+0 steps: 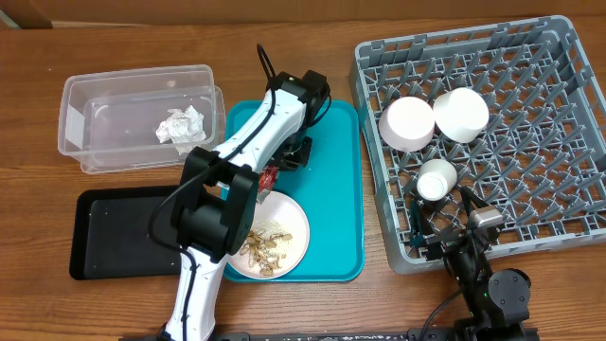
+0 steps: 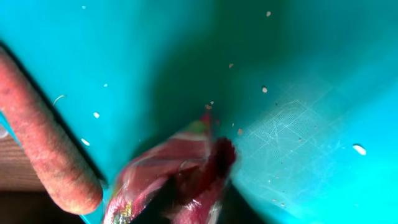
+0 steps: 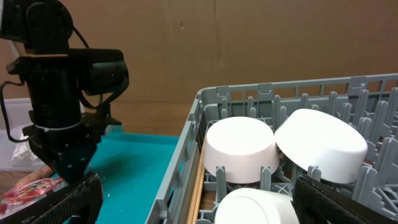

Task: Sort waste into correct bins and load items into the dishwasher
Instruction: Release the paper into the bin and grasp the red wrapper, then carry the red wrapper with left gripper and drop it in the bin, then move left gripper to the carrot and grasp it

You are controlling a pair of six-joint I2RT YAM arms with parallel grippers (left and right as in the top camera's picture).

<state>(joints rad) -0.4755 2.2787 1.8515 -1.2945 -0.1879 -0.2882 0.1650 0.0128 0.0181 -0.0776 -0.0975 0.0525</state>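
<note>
My left gripper (image 1: 274,171) is low over the teal tray (image 1: 331,189) and shut on the red snack wrapper (image 2: 177,174), which is crumpled between its jaws. An orange carrot (image 2: 50,149) lies just left of the wrapper on the tray. A white plate (image 1: 289,232) with tan food scraps (image 1: 265,248) sits at the tray's front. The crumpled napkin (image 1: 180,124) lies in the clear tub (image 1: 95,104). The grey dish rack (image 1: 559,142) holds two upturned bowls (image 1: 407,123) (image 1: 461,113) and a small cup (image 1: 436,180). My right gripper (image 3: 202,205) stands open over the rack's near-left corner, above the cup (image 3: 255,208).
The black tray (image 1: 114,237) lies on the table left of the teal tray, under the left arm. Thin wooden chopsticks (image 3: 196,186) rest along the rack's inner left wall. Brown cardboard (image 3: 249,43) stands behind the table.
</note>
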